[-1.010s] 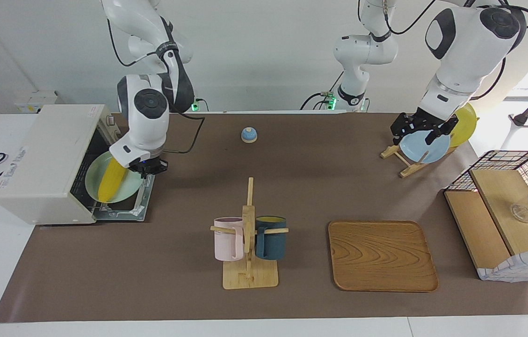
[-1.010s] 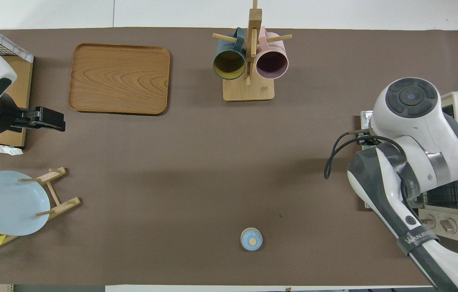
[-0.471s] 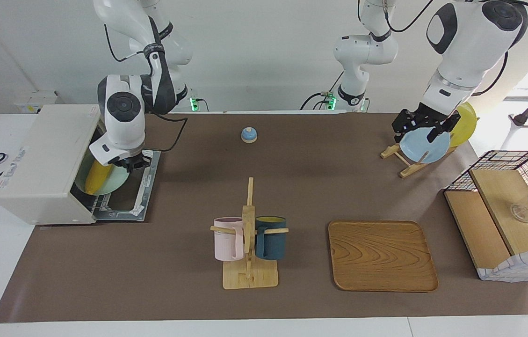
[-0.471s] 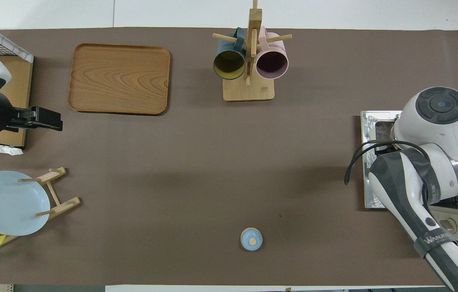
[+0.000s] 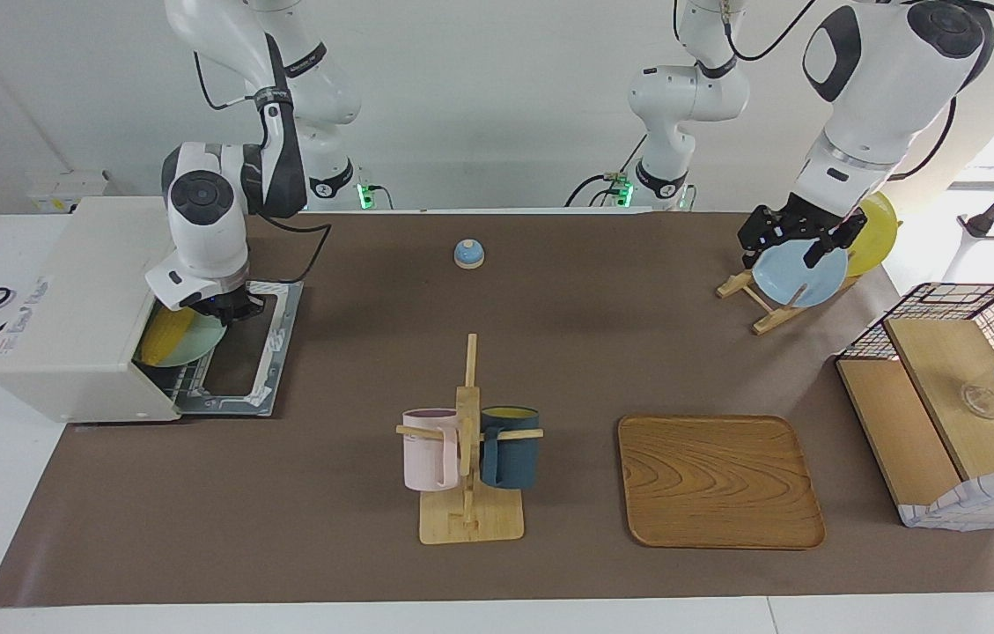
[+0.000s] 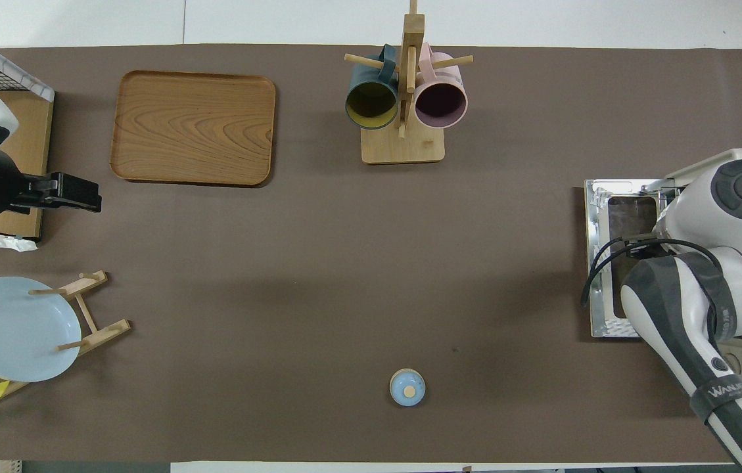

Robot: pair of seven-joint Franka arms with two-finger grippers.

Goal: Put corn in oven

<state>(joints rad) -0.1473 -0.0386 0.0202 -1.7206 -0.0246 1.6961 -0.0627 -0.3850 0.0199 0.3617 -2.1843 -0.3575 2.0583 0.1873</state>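
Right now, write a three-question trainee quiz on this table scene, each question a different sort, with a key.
1. True or false: the corn lies on a pale green plate that is partly inside the oven.
2. Which hand is at the oven's open door?
A. left hand
B. right hand
C. neither
3. Fill in: the left hand is up beside the blue plate on the plate ____.

Key:
1. True.
2. B; the right hand is shut on the green plate's rim.
3. Rack.
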